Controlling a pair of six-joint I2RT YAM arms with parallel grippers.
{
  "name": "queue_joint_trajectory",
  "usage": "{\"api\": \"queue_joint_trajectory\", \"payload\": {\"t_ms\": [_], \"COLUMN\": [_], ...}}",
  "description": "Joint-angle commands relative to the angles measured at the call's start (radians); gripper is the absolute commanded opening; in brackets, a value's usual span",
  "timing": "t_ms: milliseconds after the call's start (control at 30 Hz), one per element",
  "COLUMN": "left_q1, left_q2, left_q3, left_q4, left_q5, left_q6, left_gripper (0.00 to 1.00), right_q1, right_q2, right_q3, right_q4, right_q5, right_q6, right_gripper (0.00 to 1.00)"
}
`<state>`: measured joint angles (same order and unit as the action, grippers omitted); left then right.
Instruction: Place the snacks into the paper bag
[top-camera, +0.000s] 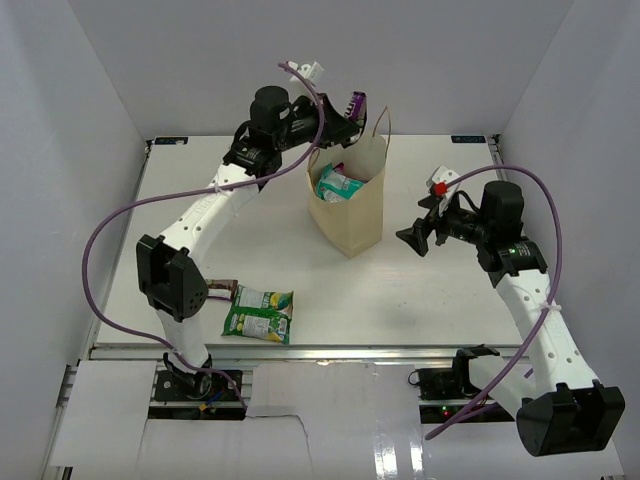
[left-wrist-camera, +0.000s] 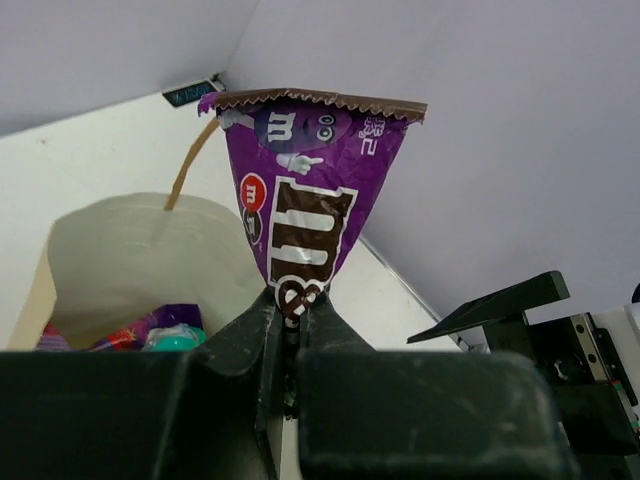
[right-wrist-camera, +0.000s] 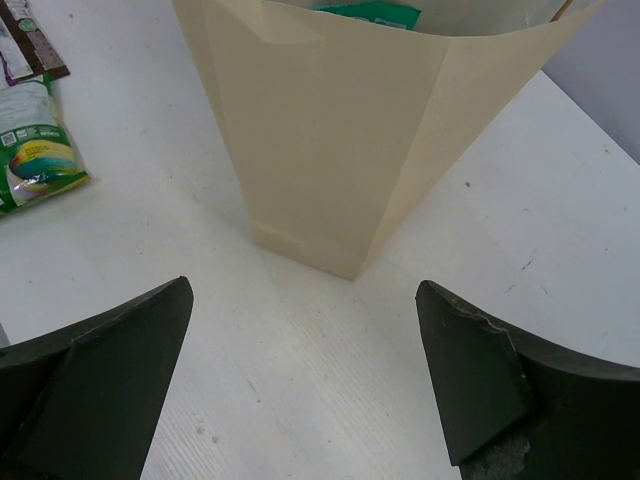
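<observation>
Candy pouch (left-wrist-camera: 315, 190) is pinched by one corner in the left end effector (left-wrist-camera: 290, 312), with the paper bag (left-wrist-camera: 130, 250) mouth just below it, likely for dropping. The right end effector (right-wrist-camera: 305, 360) is wide open and empty.

- We see a white, matt tabletop (top-camera: 420, 300) with a few small dark specks (right-wrist-camera: 467, 184) on its surface.
- Plain pale walls enclose it on three sides: a left wall (top-camera: 60, 150) along the left edge, a far wall (top-camera: 450, 60) along the far edge and a right wall (top-camera: 590, 120) along the right edge.
- We find a small dark label (top-camera: 170, 141) at the far left corner and a second label (top-camera: 473, 139) at the far right corner.
- A metal rail (top-camera: 330, 352) runs along the near edge, with white sheets (top-camera: 350, 420) just in front of it.
- We note even, soft light and faint shadows.
</observation>
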<state>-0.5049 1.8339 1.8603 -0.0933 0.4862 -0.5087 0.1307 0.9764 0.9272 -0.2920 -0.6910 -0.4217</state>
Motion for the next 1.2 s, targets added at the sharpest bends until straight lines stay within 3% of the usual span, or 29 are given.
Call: {"api": "queue_joint_trajectory", "payload": {"t_ms": [0, 67, 100, 233, 400, 533, 600, 667, 700, 767, 833, 867, 1033, 1167], "left_q1": [-0.017, -0.021, -0.024, -0.026, -0.026, -0.024, -0.023, -0.020, -0.018, -0.015, -0.009, -0.006, -0.003, -0.001], "left_q2": [-0.028, -0.015, -0.009, 0.008, 0.001, -0.050, -0.152, -0.323, -0.393, -0.537, -0.751, -0.821, -1.220, -1.396], "left_q3": [0.066, 0.086, 0.094, 0.141, 0.223, 0.258, 0.217, -0.039, -0.041, -0.304, -0.533, -0.594, -0.841, -0.915], "left_q4": [-0.051, -0.081, -0.103, -0.138, -0.164, -0.233, -0.270, -0.269, -0.267, -0.270, -0.321, -0.354, -0.626, -0.762], "left_q5": [-0.055, -0.060, -0.064, -0.086, -0.124, -0.219, -0.312, -0.486, -0.558, -0.731, -0.858, -0.888, -0.934, -0.931], "left_q6": [0.044, 0.048, 0.052, 0.055, 0.074, 0.142, 0.163, 0.170, 0.167, 0.126, 0.067, 0.032, -0.233, -0.355], "left_gripper": [0.16, 0.26, 0.42, 0.65, 0.77, 0.78, 0.78, 0.78, 0.78, 0.79, 0.79, 0.79, 0.79, 0.80], "right_q1": [-0.006, -0.006, -0.006, -0.003, 0.099, 0.269, 0.341, 0.487, 0.542, 0.711, 0.844, 0.875, 0.977, 0.985], "right_q2": [-0.012, -0.010, -0.008, 0.004, 0.048, 0.096, 0.148, 0.224, 0.255, 0.356, 0.444, 0.537, 0.772, 0.939], "right_q3": [-0.011, -0.013, -0.011, 0.018, 0.074, 0.104, 0.117, 0.130, 0.130, 0.127, 0.169, 0.195, 0.347, 0.516], "right_q4": [0.011, 0.011, 0.007, -0.056, -0.252, -0.268, -0.248, -0.202, -0.181, -0.113, -0.046, -0.026, 0.154, 0.110], "right_q5": [-0.010, -0.013, -0.024, -0.135, -0.251, -0.182, -0.127, -0.008, 0.039, 0.245, 0.347, 0.437, 0.557, 0.522], "right_q6": [0.009, 0.000, -0.009, -0.097, -0.329, -0.367, -0.358, -0.292, -0.278, -0.183, -0.123, -0.036, 0.171, 0.248], "right_gripper": [0.98, 0.98, 0.98, 0.98, 0.98, 0.98, 0.98, 0.96, 0.96, 0.95, 0.95, 0.95, 0.96, 0.93]}}
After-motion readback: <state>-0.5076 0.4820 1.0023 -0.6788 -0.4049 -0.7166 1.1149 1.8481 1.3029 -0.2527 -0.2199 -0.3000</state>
